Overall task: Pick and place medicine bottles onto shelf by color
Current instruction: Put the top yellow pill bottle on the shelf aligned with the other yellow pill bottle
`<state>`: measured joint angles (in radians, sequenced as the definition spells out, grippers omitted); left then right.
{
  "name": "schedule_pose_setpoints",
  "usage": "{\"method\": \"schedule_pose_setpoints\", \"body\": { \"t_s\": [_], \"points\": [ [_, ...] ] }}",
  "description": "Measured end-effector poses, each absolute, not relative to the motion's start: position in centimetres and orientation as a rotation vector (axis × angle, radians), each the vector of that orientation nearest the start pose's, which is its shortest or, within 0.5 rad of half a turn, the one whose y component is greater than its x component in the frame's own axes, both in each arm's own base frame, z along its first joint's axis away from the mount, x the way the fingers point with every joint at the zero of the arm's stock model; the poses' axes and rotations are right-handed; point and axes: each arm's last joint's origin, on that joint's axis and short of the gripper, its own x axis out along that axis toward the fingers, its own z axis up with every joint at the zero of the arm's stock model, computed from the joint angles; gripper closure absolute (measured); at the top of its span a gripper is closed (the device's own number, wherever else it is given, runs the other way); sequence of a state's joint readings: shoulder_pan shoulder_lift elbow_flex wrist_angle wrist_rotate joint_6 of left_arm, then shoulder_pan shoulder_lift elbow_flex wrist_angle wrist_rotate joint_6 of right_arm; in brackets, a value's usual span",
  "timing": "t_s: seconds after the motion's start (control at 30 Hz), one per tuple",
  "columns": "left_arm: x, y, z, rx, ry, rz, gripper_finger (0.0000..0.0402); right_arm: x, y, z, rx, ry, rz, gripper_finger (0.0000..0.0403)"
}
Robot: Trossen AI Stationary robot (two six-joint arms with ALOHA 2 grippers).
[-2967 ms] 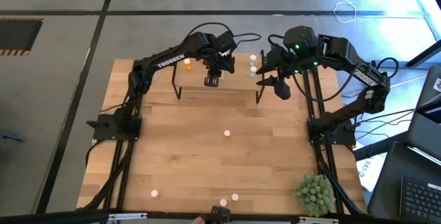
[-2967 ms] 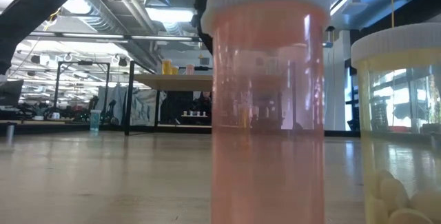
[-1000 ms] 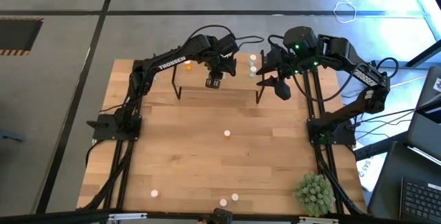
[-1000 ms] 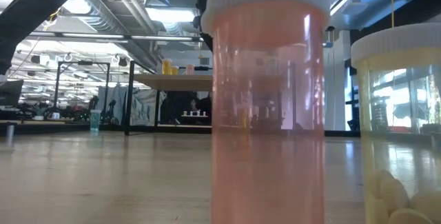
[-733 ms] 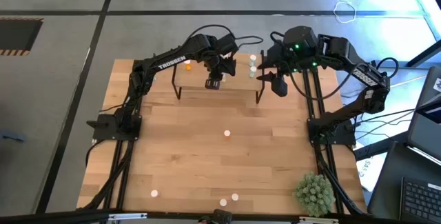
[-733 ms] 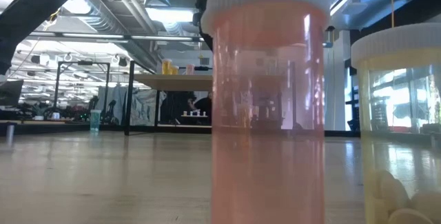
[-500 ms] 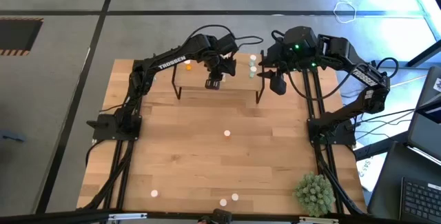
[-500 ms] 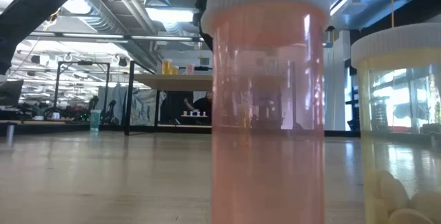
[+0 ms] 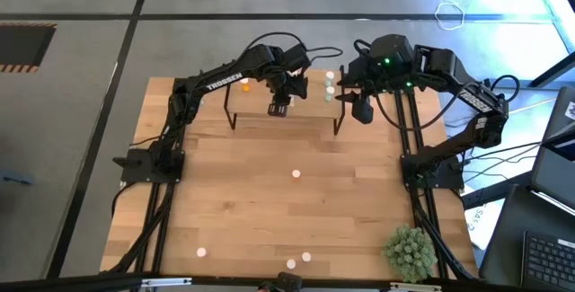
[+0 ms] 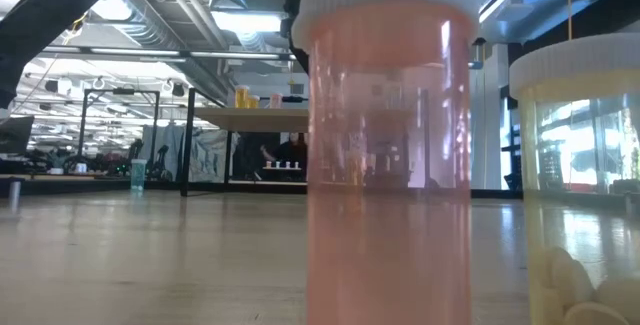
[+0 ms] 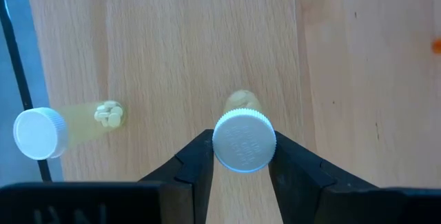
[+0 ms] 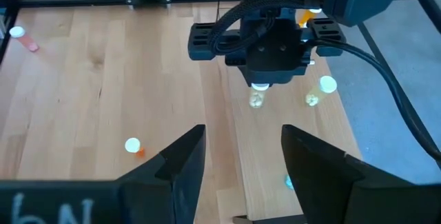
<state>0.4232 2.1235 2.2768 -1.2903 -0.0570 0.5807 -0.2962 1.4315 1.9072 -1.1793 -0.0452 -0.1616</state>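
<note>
My left gripper (image 9: 278,109) is over the light-wood shelf (image 9: 310,105) at the table's far side. It is shut on a pale yellow medicine bottle (image 11: 242,138) with a white cap. A second pale yellow bottle (image 11: 43,133) stands beside it on the shelf (image 11: 172,45). My right gripper (image 9: 361,111) hangs open and empty off the shelf's right end, and shows in its own wrist view (image 12: 242,133). An orange bottle (image 9: 244,84) and whitish-capped bottles (image 9: 330,77) stand on the shelf's far part. An orange bottle (image 9: 296,174) stands at mid-table. My left gripper pinches the bottle's white cap (image 11: 242,163) between its two fingers, one on either side. The fingers come from above, pointing down. The bottle stands upright below them, as the right wrist view (image 12: 259,88) also shows. Whether its base rests on the shelf I cannot tell.
Three bottles (image 9: 290,262) stand near the table's front edge; a red-pink one (image 10: 385,145) and a pale yellow one (image 10: 580,195) fill the low view. A spiky green plant ball (image 9: 411,252) sits at the near right. Bare wood lies between shelf and front edge.
My right gripper has moved a little toward the table's far edge and the shelf's right end, and has turned about. My left gripper has kept still on the bottle.
</note>
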Motion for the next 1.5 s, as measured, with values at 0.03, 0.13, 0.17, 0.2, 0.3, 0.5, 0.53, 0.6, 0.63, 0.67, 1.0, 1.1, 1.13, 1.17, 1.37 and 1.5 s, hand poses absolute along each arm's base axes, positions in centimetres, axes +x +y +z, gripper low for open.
{"method": "schedule_pose_setpoints", "body": {
  "t_s": [0.03, 0.13, 0.17, 0.2, 0.3, 0.5, 0.53, 0.6, 0.63, 0.67, 1.0, 1.1, 1.13, 1.17, 1.37, 1.5],
  "points": [
    [39.3, 17.9, 33.7, 0.301, 1.206, 0.086, 0.0282, 23.7, -7.1, 46.8, -0.034, 0.712, -0.184, 0.0210],
    [39.3, 18.0, 33.7, 0.321, 1.213, 0.091, 0.0282, 23.7, -7.1, 46.8, -0.034, 0.712, -0.184, 0.0210],
    [39.3, 18.1, 33.7, 0.328, 1.213, 0.090, 0.0282, 23.7, -7.1, 46.8, -0.034, 0.712, -0.184, 0.0210],
    [39.3, 18.1, 33.8, 0.334, 1.211, 0.090, 0.0282, 23.7, -7.1, 46.8, -0.034, 0.712, -0.184, 0.0210],
    [39.3, 18.4, 33.8, 0.348, 1.202, 0.092, 0.0282, 23.7, -7.1, 46.8, -0.034, 0.712, -0.184, 0.0210],
    [39.3, 18.5, 33.8, 0.373, 1.194, 0.064, 0.0282, 23.7, -7.1, 46.8, -0.034, 0.712, -0.184, 0.0210],
    [39.3, 18.5, 33.8, 0.372, 1.194, 0.064, 0.0282, 23.7, -7.1, 46.8, -0.034, 0.712, -0.184, 0.0210],
    [39.3, 18.4, 33.8, 0.369, 1.194, 0.064, 0.0282, 23.7, -7.1, 46.8, -0.034, 0.712, -0.184, 0.0210],
    [39.3, 18.4, 33.8, 0.363, 1.194, 0.067, 0.0282, 23.7, -7.1, 46.8, -0.034, 0.712, -0.184, 0.0210],
    [39.3, 18.4, 33.8, 0.355, 1.196, 0.072, 0.0282, 23.7, -7.1, 46.8, -0.034, 0.712, -0.184, 0.0210],
    [39.3, 18.5, 33.8, 0.348, 1.195, 0.076, 0.0282, 23.7, -7.1, 46.8, -0.034, 0.712, -0.184, 0.0210],
    [39.2, 18.5, 33.8, 0.345, 1.195, 0.078, 0.0282, 23.7, -7.1, 46.8, -0.034, 0.712, -0.183, 0.0210],
    [39.2, 18.6, 33.8, 0.341, 1.194, 0.081, 0.0282, 23.7, -7.1, 46.8, -0.034, 0.712, -0.183, 0.0210],
    [39.2, 18.6, 33.8, 0.336, 1.194, 0.084, 0.0282, 23.7, -7.1, 46.8, -0.034, 0.712, -0.184, 0.0210],
    [39.1, 19.0, 33.8, 0.337, 1.183, 0.063, 0.0282, 23.7, -7.1, 46.8, -0.034, 0.712, -0.184, 0.0210],
    [39.0, 19.1, 33.8, 0.315, 1.184, 0.076, 0.0282, 23.7, -7.1, 46.8, -0.034, 0.712, -0.183, 0.0210]
  ]
}}
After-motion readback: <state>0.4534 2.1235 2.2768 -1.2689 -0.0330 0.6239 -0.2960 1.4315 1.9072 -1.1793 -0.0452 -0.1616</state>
